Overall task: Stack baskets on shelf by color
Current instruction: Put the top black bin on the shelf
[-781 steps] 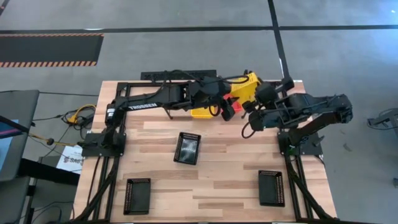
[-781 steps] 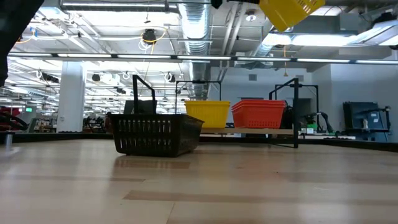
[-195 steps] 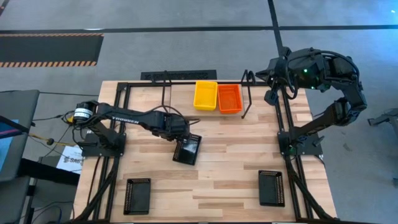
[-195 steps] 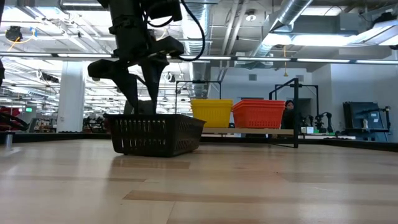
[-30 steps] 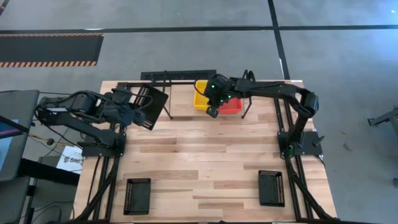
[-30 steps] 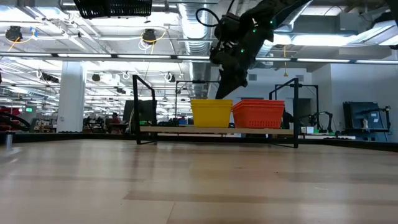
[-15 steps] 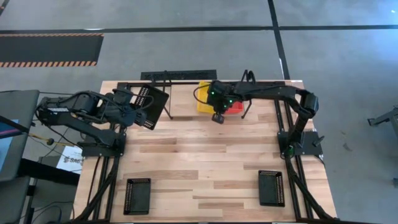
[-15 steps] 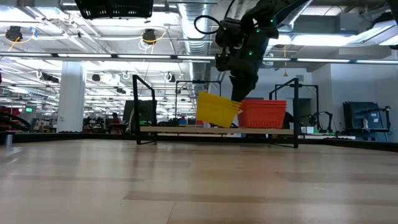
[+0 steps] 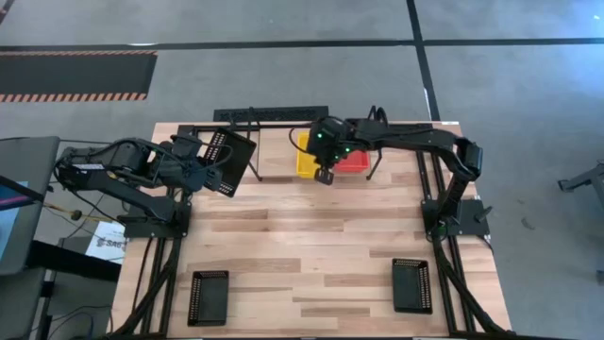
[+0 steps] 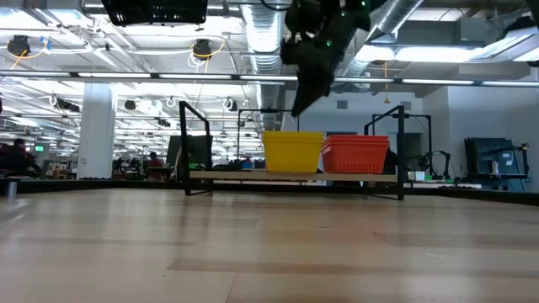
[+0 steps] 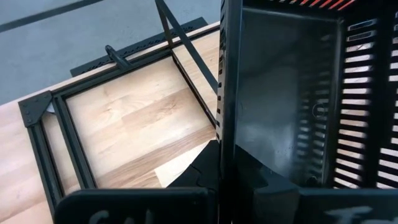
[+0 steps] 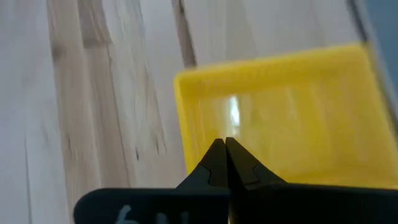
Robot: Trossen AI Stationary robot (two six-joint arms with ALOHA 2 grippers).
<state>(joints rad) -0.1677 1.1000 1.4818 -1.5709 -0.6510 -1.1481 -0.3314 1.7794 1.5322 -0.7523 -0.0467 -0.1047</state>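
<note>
We see the left gripper fingers grasping a black basket left of the shelf, right gripper fingers pressed together, empty, over the shelved yellow basket, red basket alongside

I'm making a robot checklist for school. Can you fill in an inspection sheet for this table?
Surface: wooden table, mostly bare boards.
Job's things: yellow baskets and red baskets side by side on the shelf; one black basket held up in the air; two black baskets flat near the front corners.
Clutter: nothing seen.
Hands: left hand shut on the raised black basket; right hand shut, empty, above the yellow stack.
Cables: yellow cable and papers beside the table's left edge.
Surroundings: grey floor with striped tape; big hall behind, people blurred far off.
</note>
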